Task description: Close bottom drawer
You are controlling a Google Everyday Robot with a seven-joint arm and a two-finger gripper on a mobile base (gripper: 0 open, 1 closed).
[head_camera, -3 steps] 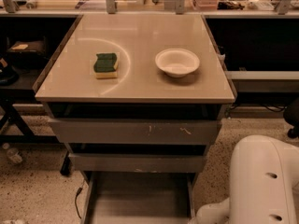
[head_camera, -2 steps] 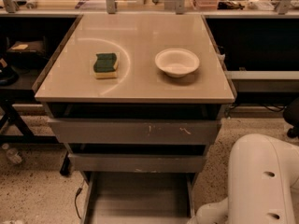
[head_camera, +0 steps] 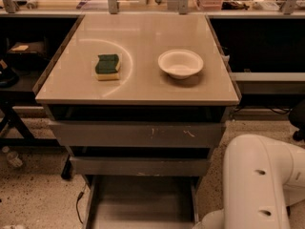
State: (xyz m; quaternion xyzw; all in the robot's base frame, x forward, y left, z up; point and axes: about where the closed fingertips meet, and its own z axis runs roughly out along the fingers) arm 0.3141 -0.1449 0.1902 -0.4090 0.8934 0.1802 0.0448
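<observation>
The bottom drawer (head_camera: 140,202) is pulled out at the foot of the cabinet. Its flat grey tray floor and side rails show, and its front runs off the bottom of the view. Above it sit the medium-width plain grey drawer front (head_camera: 139,166) and the wide grey drawer front (head_camera: 136,134) with white scratch marks. My white arm (head_camera: 259,182) fills the lower right corner, to the right of the open drawer. The gripper is out of view.
A beige tabletop (head_camera: 138,82) tops the cabinet, with a green and yellow sponge (head_camera: 108,67) at left and a white bowl (head_camera: 180,63) at right. Dark shelving stands on both sides. A black cable (head_camera: 78,200) lies on the speckled floor at left.
</observation>
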